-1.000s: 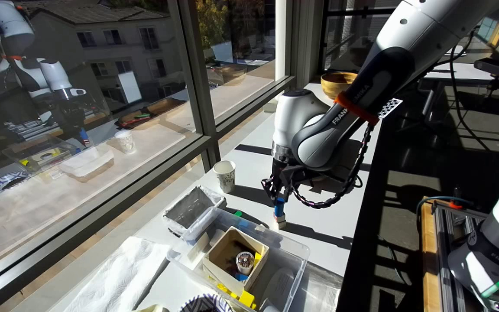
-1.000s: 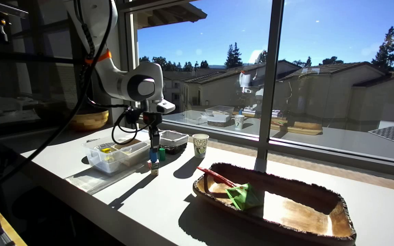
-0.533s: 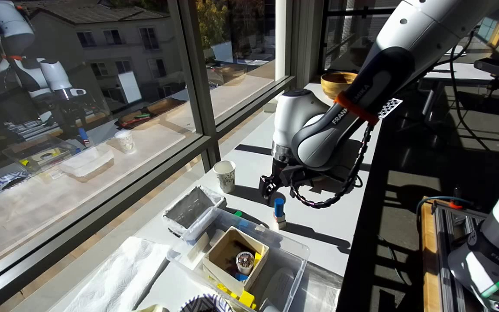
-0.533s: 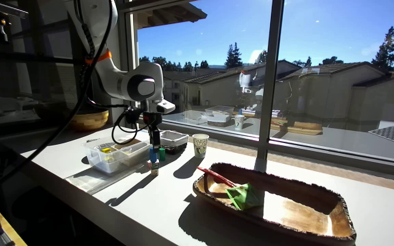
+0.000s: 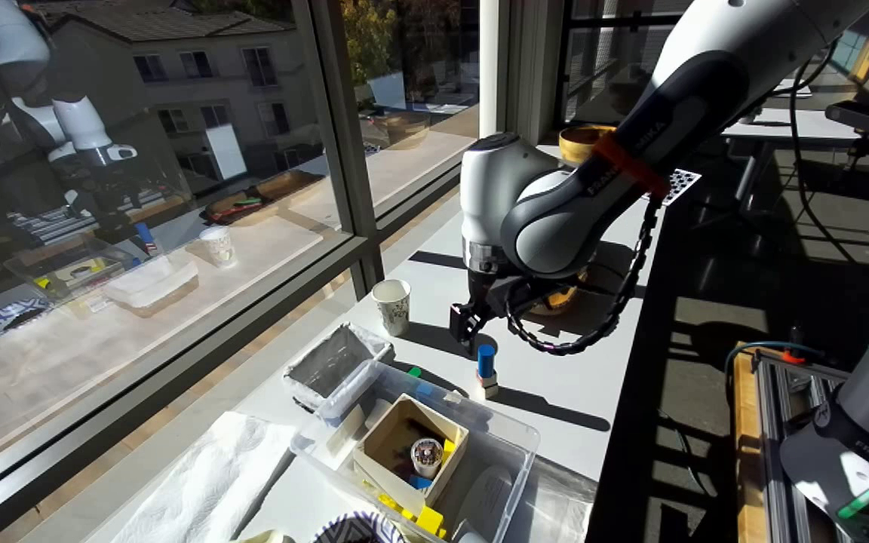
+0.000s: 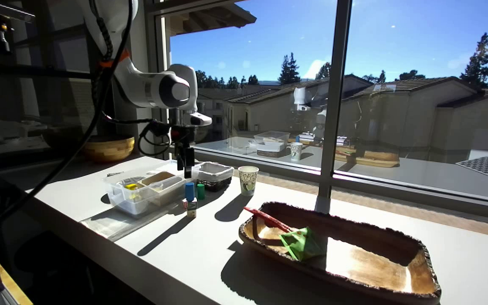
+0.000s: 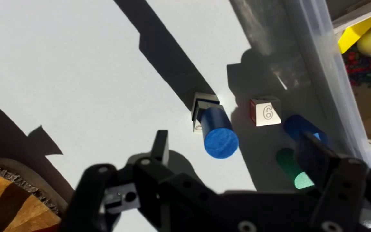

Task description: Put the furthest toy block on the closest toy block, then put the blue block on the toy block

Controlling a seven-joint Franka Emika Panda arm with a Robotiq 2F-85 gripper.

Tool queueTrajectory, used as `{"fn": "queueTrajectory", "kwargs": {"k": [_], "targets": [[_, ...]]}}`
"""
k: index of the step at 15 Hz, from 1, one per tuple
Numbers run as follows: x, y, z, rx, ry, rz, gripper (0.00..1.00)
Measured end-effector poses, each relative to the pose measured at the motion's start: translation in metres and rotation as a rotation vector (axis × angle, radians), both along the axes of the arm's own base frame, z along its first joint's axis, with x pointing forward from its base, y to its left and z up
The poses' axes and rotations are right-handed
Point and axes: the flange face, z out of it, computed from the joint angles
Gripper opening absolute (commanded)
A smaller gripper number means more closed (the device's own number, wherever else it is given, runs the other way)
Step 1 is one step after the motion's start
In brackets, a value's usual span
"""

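The blue block (image 7: 221, 142), a cylinder, stands upright on top of two stacked toy blocks (image 6: 191, 208); the same blue block (image 5: 486, 361) shows in both exterior views. A separate toy block (image 7: 267, 115) marked with a 6 sits on the table beside the stack, the 6 in sunlight. Above the blue block and apart from it hangs my gripper (image 7: 238, 144), its fingers spread wide with nothing held. In an exterior view the gripper (image 6: 184, 168) is a short way over the blue block's top. Part of the lower toy block is hidden by the blue block in the wrist view.
Close to the stack stand a green cylinder (image 6: 201, 191), a second blue cylinder (image 7: 296, 125) and a clear plastic bin (image 5: 514, 445). A lined basket (image 5: 336, 362) and a paper cup (image 6: 248, 180) are near the window. A long wooden tray (image 6: 367, 271) lies further along the table.
A second ago my gripper was closed around the blue block on the stack. It has opened, let go and risen clear. The blue block has stayed upright in place.
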Motion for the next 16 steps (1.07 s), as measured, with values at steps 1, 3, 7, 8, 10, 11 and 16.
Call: {"fn": "queueTrajectory", "kwargs": {"k": [1, 3, 7, 8, 10, 11, 16], "targets": [[-0.001, 0.005, 0.009, -0.024, 0.019, 0.033, 1.00], [-0.002, 0.014, 0.028, -0.074, 0.029, 0.095, 1.00], [-0.004, 0.030, 0.055, -0.140, -0.017, 0.195, 1.00], [-0.005, 0.033, 0.060, -0.153, -0.030, 0.216, 1.00], [-0.007, 0.041, 0.070, -0.178, -0.055, 0.258, 1.00], [-0.008, 0.044, 0.075, -0.189, -0.067, 0.275, 1.00], [-0.010, 0.055, 0.101, -0.212, -0.169, 0.328, 1.00]]}}
